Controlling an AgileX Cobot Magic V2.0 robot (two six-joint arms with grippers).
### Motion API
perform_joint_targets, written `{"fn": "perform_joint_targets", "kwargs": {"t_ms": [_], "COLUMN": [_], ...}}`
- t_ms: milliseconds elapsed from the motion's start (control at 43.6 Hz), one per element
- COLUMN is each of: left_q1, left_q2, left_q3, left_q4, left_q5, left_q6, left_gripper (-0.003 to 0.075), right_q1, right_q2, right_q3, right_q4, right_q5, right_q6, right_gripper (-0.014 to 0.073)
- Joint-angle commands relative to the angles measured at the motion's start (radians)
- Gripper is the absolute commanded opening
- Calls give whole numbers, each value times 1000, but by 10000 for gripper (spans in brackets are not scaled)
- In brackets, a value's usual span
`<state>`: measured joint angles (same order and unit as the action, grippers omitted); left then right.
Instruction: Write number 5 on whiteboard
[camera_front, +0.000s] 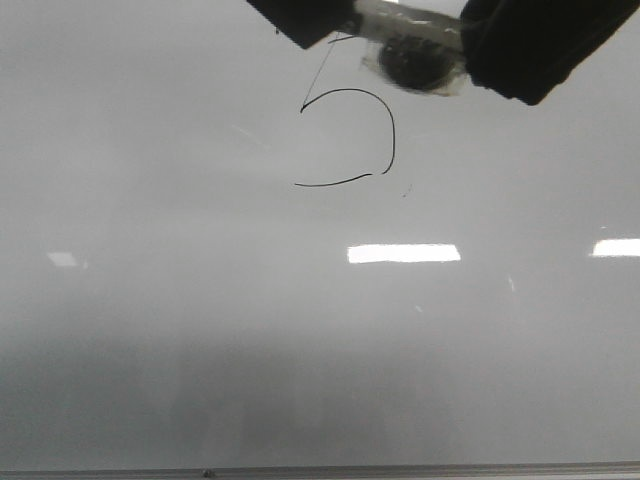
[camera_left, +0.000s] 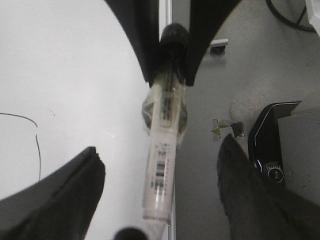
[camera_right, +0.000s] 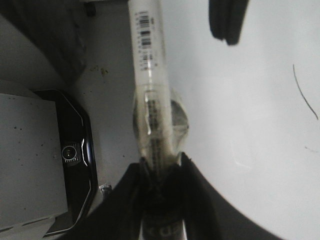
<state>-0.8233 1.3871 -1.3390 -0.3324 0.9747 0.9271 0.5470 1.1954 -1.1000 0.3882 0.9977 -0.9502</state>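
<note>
Number 5 (camera_front: 350, 140) drawn in thin black line on upper middle of whiteboard (camera_front: 200, 330), slanted stem and round belly visible, top bar partly under the grippers at the far edge. Right gripper (camera_right: 161, 167) clamped on the dark end of a clear-barrelled marker (camera_right: 150, 90) with barcode label. Left gripper (camera_left: 160, 165) has fingers spread wide either side of the marker, not touching.
</note>
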Motion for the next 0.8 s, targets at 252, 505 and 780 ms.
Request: {"fn": "perform_joint_targets", "kwargs": {"t_ms": [252, 505, 780], "left_q1": [-8, -8, -8], "left_q2": [-12, -8, -8], "left_q3": [-33, -33, -33], "left_q4": [-60, -60, -57], "left_q5": [-53, -49, -49], "left_q6": [4, 4, 4], "left_gripper": [325, 142, -20], "right_q1": [20, 20, 20], "right_q2": [-32, -33, -33], "right_q3": [-33, -33, -33], "right_q4": [77, 78, 77], "right_q5": [-68, -68, -74], "right_q6": [-12, -12, 2], "right_gripper": [-62, -62, 60]}}
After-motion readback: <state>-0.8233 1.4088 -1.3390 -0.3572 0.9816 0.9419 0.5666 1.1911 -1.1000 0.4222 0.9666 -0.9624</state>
